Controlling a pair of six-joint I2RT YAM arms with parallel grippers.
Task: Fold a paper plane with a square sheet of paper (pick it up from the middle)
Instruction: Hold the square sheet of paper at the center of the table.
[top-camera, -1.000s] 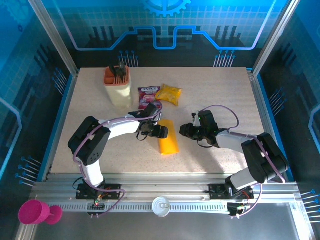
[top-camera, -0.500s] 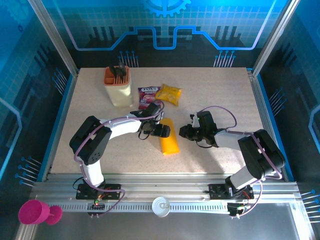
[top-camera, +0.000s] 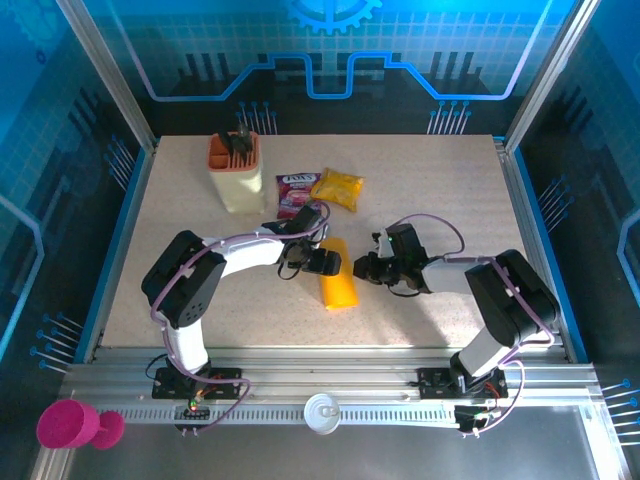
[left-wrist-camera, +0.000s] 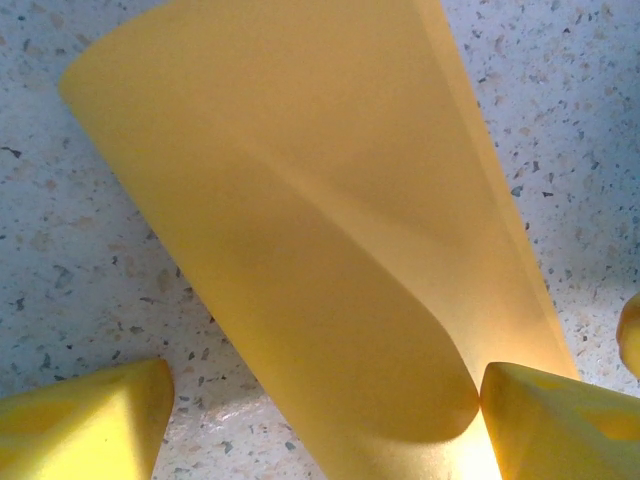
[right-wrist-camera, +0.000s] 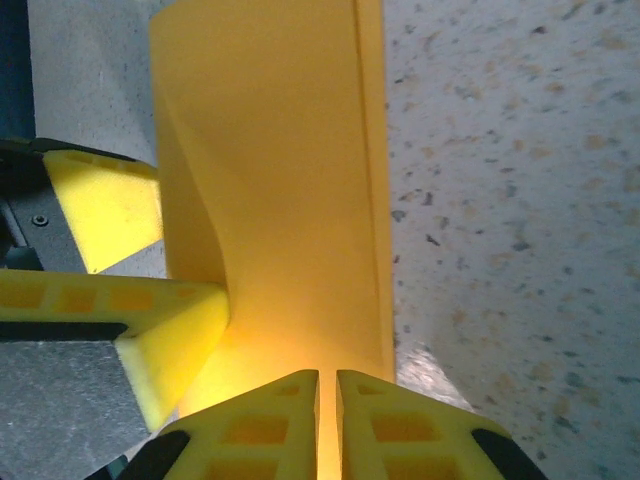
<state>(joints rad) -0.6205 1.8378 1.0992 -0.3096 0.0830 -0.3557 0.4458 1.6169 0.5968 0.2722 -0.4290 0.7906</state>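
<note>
The square sheet of paper (top-camera: 337, 277) lies in the middle of the table (top-camera: 450, 190). It is bent over into a long thin strip. From above, its long side runs from the middle of the frame down toward the bottom edge. It sits right between the two arms. The left gripper (top-camera: 322, 263) is against its left side and the right gripper (top-camera: 362, 268) is at its right side, but the left one is nearer.

In the left wrist view the paper (left-wrist-camera: 330, 250) is not flat. It curls over like a soft roll, running from the bottom right up to the top left. The left gripper (left-wrist-camera: 320, 420) has its jaws spread wide — one finger (left-wrist-camera: 95, 420) at the lower left rests on bare table, away from the paper, and the other touches the roll at the lower right.

In the right wrist view the right gripper (right-wrist-camera: 327, 410) has its jaws pressed almost together at the bottom of the frame. The paper (right-wrist-camera: 290, 180) shows through the thin slit between them, but it is not pinched. The strip points straight away from these jaws, toward the top.

I think the crease comes next — the right side holds nothing yet, but the roll lies inside the left jaws' gap, ready to be squeezed flat.
</note>
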